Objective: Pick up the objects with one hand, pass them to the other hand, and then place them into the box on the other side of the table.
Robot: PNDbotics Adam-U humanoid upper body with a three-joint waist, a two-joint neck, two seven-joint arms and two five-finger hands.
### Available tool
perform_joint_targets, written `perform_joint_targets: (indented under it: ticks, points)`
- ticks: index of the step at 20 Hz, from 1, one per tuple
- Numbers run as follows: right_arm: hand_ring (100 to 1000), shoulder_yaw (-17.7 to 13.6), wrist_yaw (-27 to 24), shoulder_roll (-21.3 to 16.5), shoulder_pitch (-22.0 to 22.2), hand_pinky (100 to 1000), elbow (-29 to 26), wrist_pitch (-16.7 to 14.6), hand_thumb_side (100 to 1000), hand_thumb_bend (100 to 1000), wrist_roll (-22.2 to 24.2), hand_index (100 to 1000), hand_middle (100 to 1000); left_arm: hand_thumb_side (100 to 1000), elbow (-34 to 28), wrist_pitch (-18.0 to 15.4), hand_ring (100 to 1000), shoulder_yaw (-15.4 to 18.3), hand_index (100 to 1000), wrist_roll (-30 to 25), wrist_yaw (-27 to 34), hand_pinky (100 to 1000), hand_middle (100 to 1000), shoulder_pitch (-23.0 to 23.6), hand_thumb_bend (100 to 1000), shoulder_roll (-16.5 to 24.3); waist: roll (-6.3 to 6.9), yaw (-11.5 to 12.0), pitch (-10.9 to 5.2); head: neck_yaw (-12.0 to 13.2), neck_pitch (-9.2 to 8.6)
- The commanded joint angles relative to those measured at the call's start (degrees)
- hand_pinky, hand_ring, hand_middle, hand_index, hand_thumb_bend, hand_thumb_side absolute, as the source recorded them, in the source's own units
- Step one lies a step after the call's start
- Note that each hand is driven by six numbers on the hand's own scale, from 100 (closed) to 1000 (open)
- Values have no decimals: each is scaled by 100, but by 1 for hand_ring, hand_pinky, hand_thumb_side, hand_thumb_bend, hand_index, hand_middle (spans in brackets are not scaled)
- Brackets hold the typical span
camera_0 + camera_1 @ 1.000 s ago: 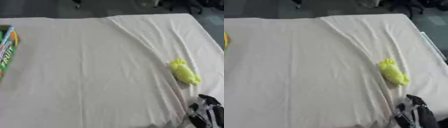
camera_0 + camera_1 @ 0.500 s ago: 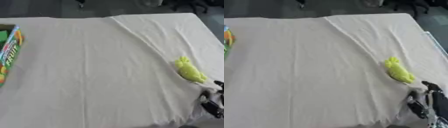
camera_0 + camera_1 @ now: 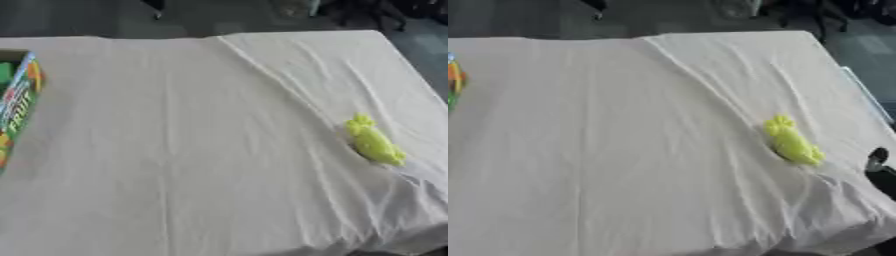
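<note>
White cloth covers the table (image 3: pixel 175 150); your right hand (image 3: pixel 878 170) moves away from the yellow toy (image 3: pixel 374 142), fingers unclear; grasp it next, box (image 3: pixel 16 107) far left

Right hand (image 3: pixel 878 167) slid from lower corner toward right edge, mostly out.

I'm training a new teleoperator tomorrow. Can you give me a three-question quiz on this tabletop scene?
1. True or false: the yellow object lies on the white cloth, near the table's right edge.
2. Where is the colourful box? A) at the left edge B) at the table's middle C) beside the yellow object
3. Fill in: the part of the right hand that shows at the right edge, in the right eye view only, is ____ the yellow object (touching / apart from).

Key: 1 true. 2 A. 3 apart from.
</note>
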Motion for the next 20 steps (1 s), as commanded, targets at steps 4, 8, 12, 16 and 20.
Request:
perform_joint_targets:
  ticks: [4, 8, 12, 16, 20]
  points:
    - [762, -301, -466, -551, 45, 832, -27, 1835, 162, 100, -1809, 873, 830, 760, -87, -47, 823, 80, 853, 25, -29, 865, 756, -42, 114, 145, -16, -37, -166, -68, 18]
    - [758, -439, -757, -882, -84, 831, -27, 1906, 178, 100, -1809, 872, 829, 759, -79, -48, 823, 70, 853, 24, -39, 865, 756, -43, 113, 141, -31, -59, -205, -109, -1]
    - [762, -428, -1081, -1308, -294, 832, -27, 2121, 160, 100, -1809, 871, 830, 756, -68, -47, 823, 67, 852, 22, -52, 865, 756, -25, 112, 149, -42, -72, -256, -94, 31]
    - [778, -192, -1540, -1612, -327, 836, -27, 2160, 124, 100, -1809, 872, 836, 757, -64, -42, 823, 53, 852, 14, -58, 866, 756, -22, 112, 162, -60, -74, -281, -63, 78]
    - [797, 160, -1977, -1741, -282, 842, -27, 2162, 161, 100, -1809, 875, 848, 758, -56, -37, 823, 53, 852, 10, -63, 866, 756, -25, 114, 151, -76, -32, -280, -125, 83]
